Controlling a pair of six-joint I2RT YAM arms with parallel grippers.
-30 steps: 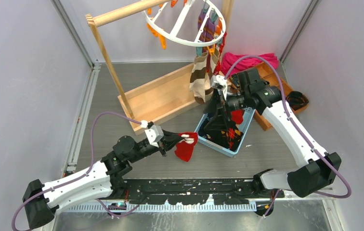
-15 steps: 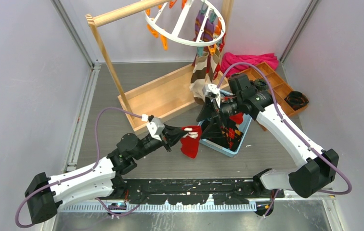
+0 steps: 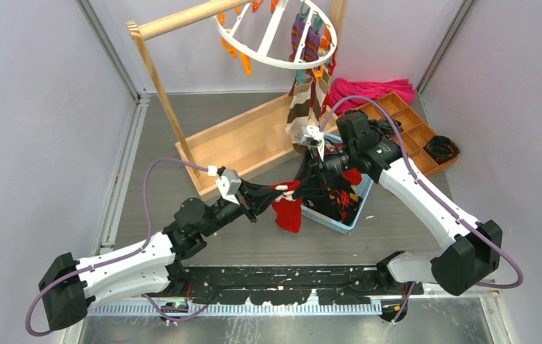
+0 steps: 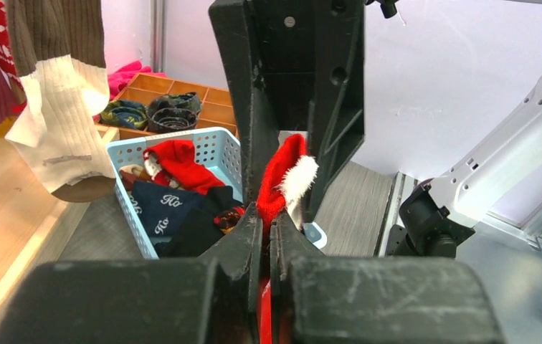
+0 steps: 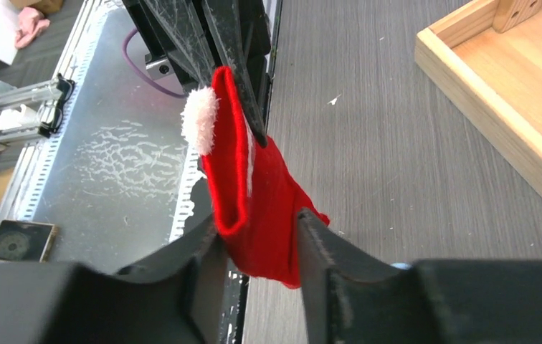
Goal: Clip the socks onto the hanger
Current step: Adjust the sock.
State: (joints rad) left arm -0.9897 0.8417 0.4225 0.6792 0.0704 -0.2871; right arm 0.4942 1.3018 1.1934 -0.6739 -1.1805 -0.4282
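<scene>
A small red sock with a white fluffy cuff [image 3: 287, 208] hangs in the air left of the blue basket [image 3: 358, 208]. My left gripper [image 3: 277, 190] is shut on its top edge; in the left wrist view the red sock [image 4: 280, 175] is pinched between the closed fingers. My right gripper [image 3: 304, 185] stands open around the same sock [image 5: 254, 201], one finger on each side, not squeezing it. The round white clip hanger [image 3: 275, 36] hangs from the wooden rail at the back, with striped socks [image 3: 302, 107] clipped on it.
The blue basket holds dark and red socks [image 4: 175, 193]. A wooden tray base [image 3: 243, 143] of the rack lies behind. A compartment box [image 3: 408, 129] with rolled socks and a pink cloth [image 3: 368, 89] sit at the back right.
My left arm has carried the red sock rightward and up toward the basket. My right gripper has come left and down to meet it, its fingers now around the sock.
</scene>
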